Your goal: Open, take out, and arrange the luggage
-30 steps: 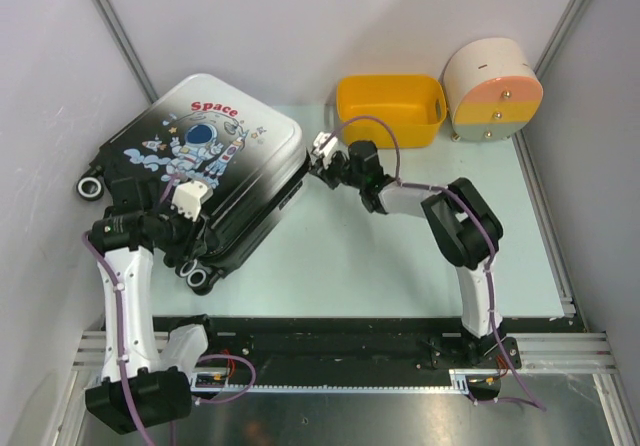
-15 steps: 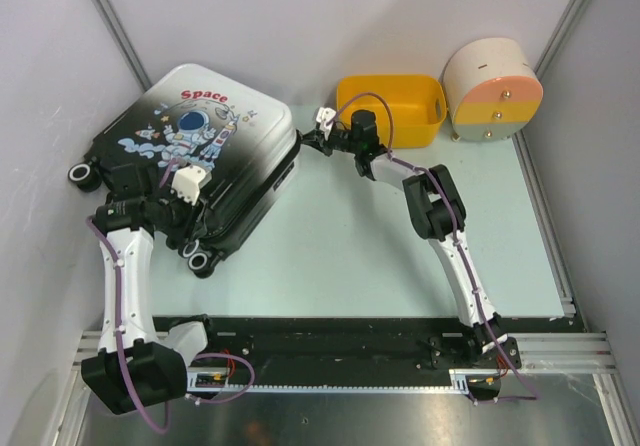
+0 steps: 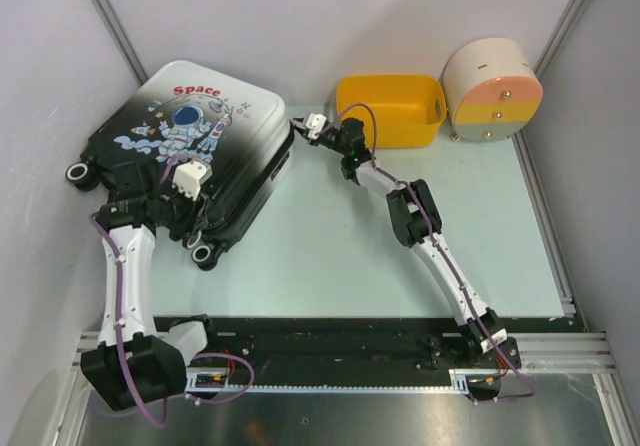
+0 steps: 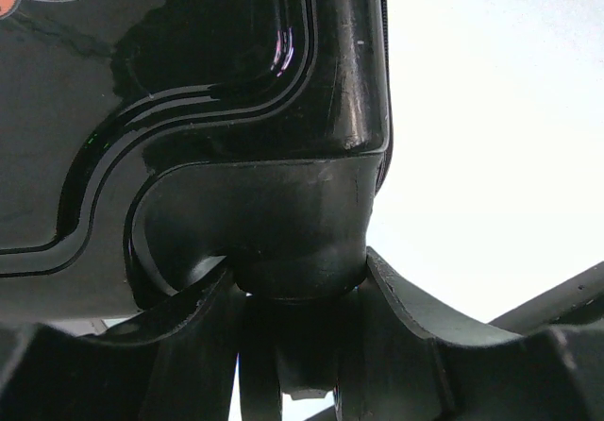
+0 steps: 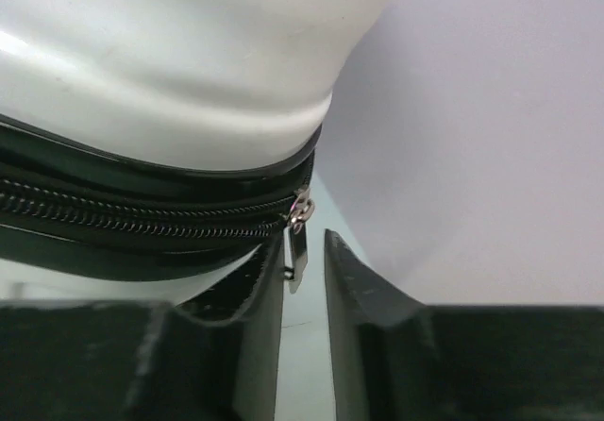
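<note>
Luggage (image 3: 195, 156) is laid at the far left of the table (image 3: 330, 266), shell closed, nothing taken out. Its wheel corner is clamped by the left gripper (image 4: 300, 275). The zip pull (image 5: 298, 261) is flanked, not pinched, by the right gripper (image 5: 304, 246), jaws narrowly parted.

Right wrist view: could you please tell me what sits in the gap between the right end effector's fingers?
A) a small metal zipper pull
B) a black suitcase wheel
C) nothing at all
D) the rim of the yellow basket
A: the metal zipper pull hangs from the zipper track of the luggage, in the narrow gap between the fingers of the right end effector.
</note>
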{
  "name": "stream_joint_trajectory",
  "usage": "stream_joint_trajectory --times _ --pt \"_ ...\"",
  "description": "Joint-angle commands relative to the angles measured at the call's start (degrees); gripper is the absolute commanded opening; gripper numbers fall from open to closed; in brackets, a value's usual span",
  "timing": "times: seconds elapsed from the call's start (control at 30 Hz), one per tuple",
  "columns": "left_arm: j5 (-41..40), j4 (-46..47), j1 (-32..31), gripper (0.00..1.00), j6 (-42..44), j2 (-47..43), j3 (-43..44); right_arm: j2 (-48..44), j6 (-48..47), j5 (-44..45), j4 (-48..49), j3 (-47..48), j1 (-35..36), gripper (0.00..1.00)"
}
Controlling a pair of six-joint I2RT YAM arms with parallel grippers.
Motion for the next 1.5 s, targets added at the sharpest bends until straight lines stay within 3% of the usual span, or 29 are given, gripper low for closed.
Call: stream_joint_trajectory --times 0.0,0.03,0.07,0.1,0.13,0.2,0.33,0.47,0.6,0.7,0.83,1.07,1.3,1.47 --pt "-17.1 -2.5 2.5 0.13 7.2 4.6 -3.6 -3.5 2.1 8.1 7.0 -10.6 1.4 0.38" --pt "-15.5 -2.6 2.6 0.24 6.8 3.2 -2.6 -7.5 2.6 8.7 9.5 -13.8 1.6 0.48" --pt "-14.5 -2.7 2.4 0.35 5.3 2.2 -0.2 -9.3 3.7 9.0 10.7 -17.6 1.5 0.51" --pt "-13.5 -2.9 2.5 0.64 4.4 1.1 1.5 -11.7 4.0 9.0 11.4 -20.7 1.3 0.53" --pt "-11.8 -3.0 2.4 0.79 3.7 0.1 3.1 -15.6 4.3 9.2 11.8 -26.6 1.0 0.56" --pt "-5.9 -3.2 2.3 1.0 1.0 -2.3 8.7 -19.6 5.0 9.0 11.9 -31.5 0.2 0.59" --pt "4.4 -3.0 2.3 1.0 -6.1 -1.6 19.1 -28.6 3.4 8.6 9.9 -42.3 -1.2 0.63" --pt "7.1 1.6 2.3 1.0 -18.0 4.9 30.8 -37.5 4.5 7.6 4.3 -49.5 -2.4 0.72" --pt "-0.8 9.9 2.3 1.0 -29.0 18.0 39.4 -42.5 6.1 4.9 -2.8 -52.3 -2.6 0.81" --pt "-6.9 14.6 2.4 1.0 -36.3 26.2 48.1 -45.6 8.2 2.7 -11.2 -52.9 -2.6 0.94" --pt "-13.1 15.0 3.5 1.0 -40.6 42.9 62.1 -48.7 10.1 -0.8 -17.5 -54.2 -2.8 0.96" --pt "-16.2 18.0 4.4 1.0 -47.4 62.4 84.1 -52.0 14.4 -1.8 -23.1 -56.7 -3.7 0.98" --pt "-13.9 32.4 3.8 1.0 -45.6 67.2 81.0 -55.3 12.6 -7.8 -36.0 -57.0 -4.6 1.0" --pt "-15.9 33.2 1.8 1.0 -47.2 68.7 78.9 -57.5 12.4 -6.5 -39.0 -58.3 -4.6 1.0"
